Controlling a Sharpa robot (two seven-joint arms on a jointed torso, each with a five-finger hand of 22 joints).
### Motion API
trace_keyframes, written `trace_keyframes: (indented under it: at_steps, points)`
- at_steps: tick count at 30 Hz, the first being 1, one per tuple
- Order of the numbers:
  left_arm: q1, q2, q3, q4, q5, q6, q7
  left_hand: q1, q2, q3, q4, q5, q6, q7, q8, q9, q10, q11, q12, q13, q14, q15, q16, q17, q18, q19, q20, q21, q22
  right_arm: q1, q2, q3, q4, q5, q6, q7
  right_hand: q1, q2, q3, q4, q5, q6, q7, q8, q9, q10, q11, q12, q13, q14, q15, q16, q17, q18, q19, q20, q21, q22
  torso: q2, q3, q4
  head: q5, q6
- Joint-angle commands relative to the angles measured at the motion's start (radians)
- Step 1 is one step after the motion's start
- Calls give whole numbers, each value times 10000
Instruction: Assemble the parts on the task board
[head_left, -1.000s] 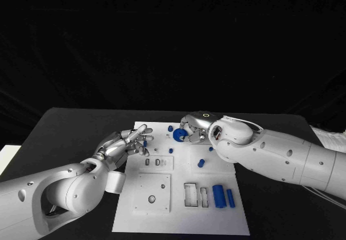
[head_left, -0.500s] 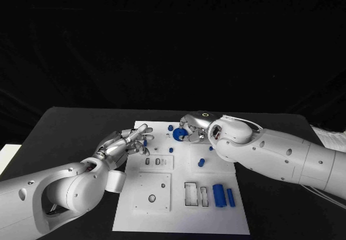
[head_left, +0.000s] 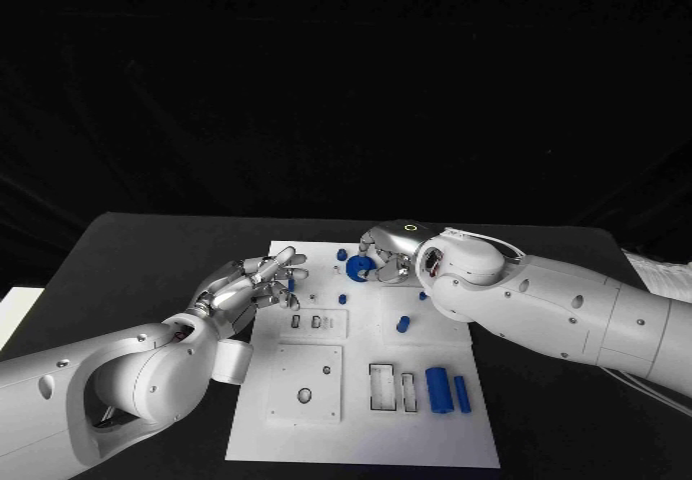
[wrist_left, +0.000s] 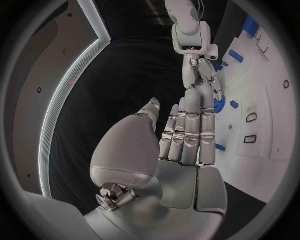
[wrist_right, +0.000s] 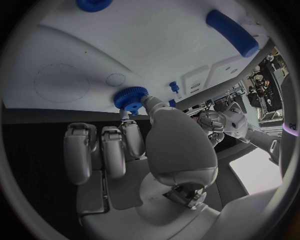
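Observation:
The white task board (head_left: 433, 345) lies in the middle of the black table. My right hand (head_left: 387, 248) hovers over its far end and pinches a blue toothed wheel (head_left: 361, 267) between thumb and fingertips; the wrist view shows that wheel (wrist_right: 131, 97) just above the board (wrist_right: 175, 45). My left hand (head_left: 257, 282) stays at the board's far left edge, fingers stretched out and holding nothing, as the left wrist view confirms for this hand (wrist_left: 184, 140). Small blue pegs (head_left: 343, 298) and a short blue piece (head_left: 402, 324) lie on the board.
Two blue cylinders (head_left: 437, 390) lie side by side near the board's front right, beside rectangular slots (head_left: 382, 388). A square plate with holes (head_left: 306, 385) sits at the front left. White papers (head_left: 656, 275) lie at the table's right edge.

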Motion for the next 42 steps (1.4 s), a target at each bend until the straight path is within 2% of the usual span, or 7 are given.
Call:
trace_keyframes:
  at_steps: [1, 4, 9, 20, 34, 42]
  points:
    - [8, 2, 5, 19, -7, 117, 52, 3, 57, -2, -39, -3, -36, 3, -53, -17, -54, -9, -35, 11, -62, 17, -64, 10, 44, -63, -16, 0, -5, -40, 13, -32, -16, -191, 179, -86, 224, 44, 233, -168, -369, 202, -23, -89, -52, 93, -17, 60, 942, 1044, -74, 63, 2631, -199, 44, -49, 42, 257, -4, -4, 3, -6, 4]
    - [8, -1, 5, 21, -7, 119, 48, 3, 57, -2, -39, -3, -36, 3, -53, -17, -54, -9, -35, 11, -62, 17, -64, 10, 44, -63, -16, 0, -5, -40, 12, -32, -3, -280, -25, -106, 454, 228, 601, -398, -890, 494, -75, -97, -96, 145, -78, 109, 989, 1044, -116, 63, 2631, -207, 63, -86, 61, 299, -2, -3, 2, -3, 4]
    - [8, -5, 5, 20, -7, 126, 37, 3, 57, -2, -39, -3, -36, 3, -53, -17, -54, -9, -35, 11, -62, 17, -64, 10, 44, -63, -16, 0, -5, -40, 9, -32, 47, -339, -422, -52, 528, 324, 904, -574, -1031, 780, -141, -137, -144, 216, -129, 176, 1048, 1044, -168, 63, 2631, -215, 81, -129, 81, 340, -4, 2, -6, 3, 1]
    - [8, -9, 5, -1, -7, 130, -12, 6, 59, -2, -46, -3, -37, 5, -56, -18, -59, -8, -38, 13, -62, 18, -71, 12, 44, -68, -14, 0, -5, -43, -153, -30, 466, -305, -954, -35, 140, 168, 952, -543, -1127, 907, -137, -356, -257, 241, -131, 177, 1054, 1044, -174, 63, 2631, -223, 97, -150, 96, 372, -5, -3, -3, 26, -1]
    - [8, -24, 5, 6, -7, 134, -31, 33, 55, 2, -82, -2, -44, 7, -66, -20, -78, -5, -49, 18, -66, 21, -93, 17, 45, -82, -11, 0, -8, -44, -305, -26, 1013, -279, -1184, -185, 59, 170, 966, -526, -1169, 925, -137, -412, -283, 226, -129, 154, 1037, 1044, -166, 63, 2631, -222, 96, -145, 95, 369, 4, -2, -1, 43, -3]
    - [8, -21, 5, 14, -7, 140, -32, 33, 55, 2, -82, -2, -44, 7, -66, -20, -78, -5, -49, 18, -66, 21, -93, 17, 45, -82, -11, 0, -8, -47, -130, -24, 1025, -342, -1205, -187, 51, 173, 972, -525, -1166, 925, -138, -423, -288, 219, -130, 144, 1029, 1044, -166, 63, 2631, -222, 95, -145, 94, 367, 2, -8, 2, 33, 3]
